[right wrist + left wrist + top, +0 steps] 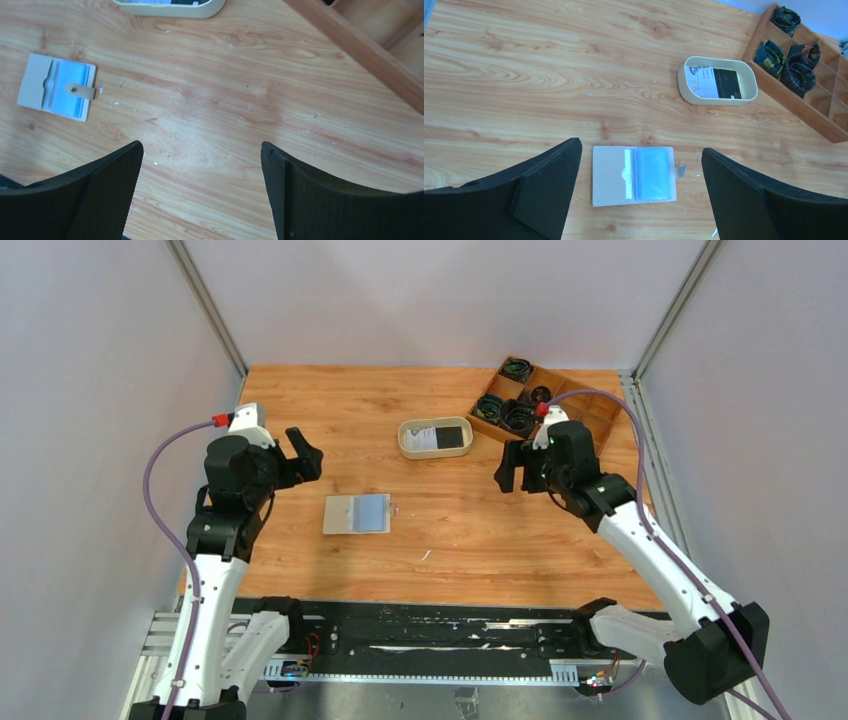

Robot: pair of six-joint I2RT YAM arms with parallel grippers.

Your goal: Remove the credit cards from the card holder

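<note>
left gripper (305,453): jaws spread wide and empty, hanging over the near-left of the table (470,540). The left wrist view frames the card holder (633,175) between the two fingers, so it's roughly lined up above it without touching.

right gripper (518,472): also wide apart and empty, over bare wood on the right, well apart from the holder.

The card holder lies flat and unfolded, left of centre. Its beige pocket panel is on the left and the pale blue sleeve stack on the right, with the snap tab (681,170) sticking out of the right edge. A white strip (627,165) shows at the pocket mouth. It could be a card edge, can't tell. I also can't tell whether the blue sleeves hold anything.

Farther back, centre: an oval beige tray (684,85) with a white credit card (702,82) and a black credit card (728,83) lying flat inside, side by side. My read is that at least two are out already.

Far right: a wooden compartment box (794,107) with dark patterned cloth rolls in some cells. Not relevant.

Handling guess: the cards are light, thin, stiff and slick. Pinch an exposed edge and slide the card out along the pocket rather than lifting straight up. The holder is light and floppy, so it will likely drag along unless the other gripper pins the cover flat. The sleeves look like soft plastic, easy to snag.
</note>
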